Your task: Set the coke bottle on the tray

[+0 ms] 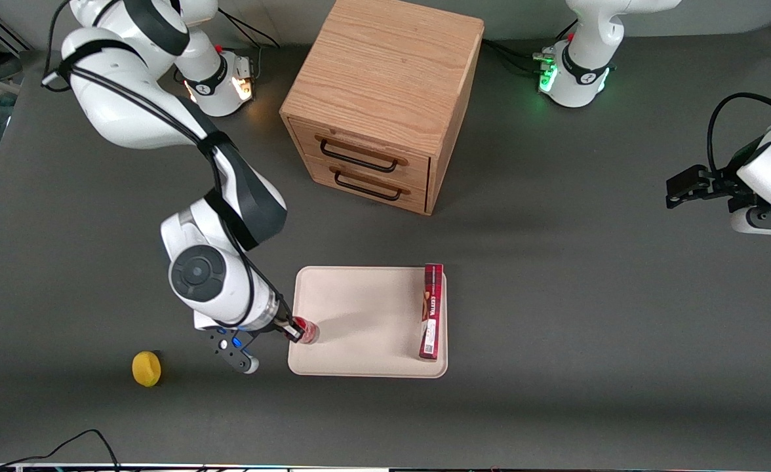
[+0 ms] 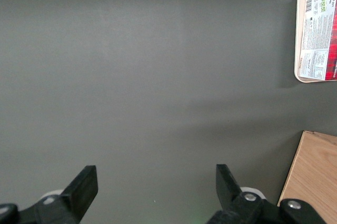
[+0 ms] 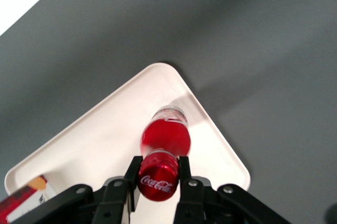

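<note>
The coke bottle [image 1: 306,331] is small and red with a red cap. It is held just over the cream-beige tray [image 1: 359,308] at the tray's edge toward the working arm's end of the table. My right gripper [image 1: 292,329] is shut on the bottle's cap. In the right wrist view the gripper [image 3: 158,174] has its two black fingers [image 3: 132,174] pressed on either side of the red cap, with the bottle [image 3: 165,137] upright over the tray [image 3: 105,140] near one rounded corner.
A long red box [image 1: 431,311] lies on the tray's edge toward the parked arm. A wooden drawer cabinet [image 1: 385,98] stands farther from the front camera. A yellow object [image 1: 146,368] lies on the table toward the working arm's end.
</note>
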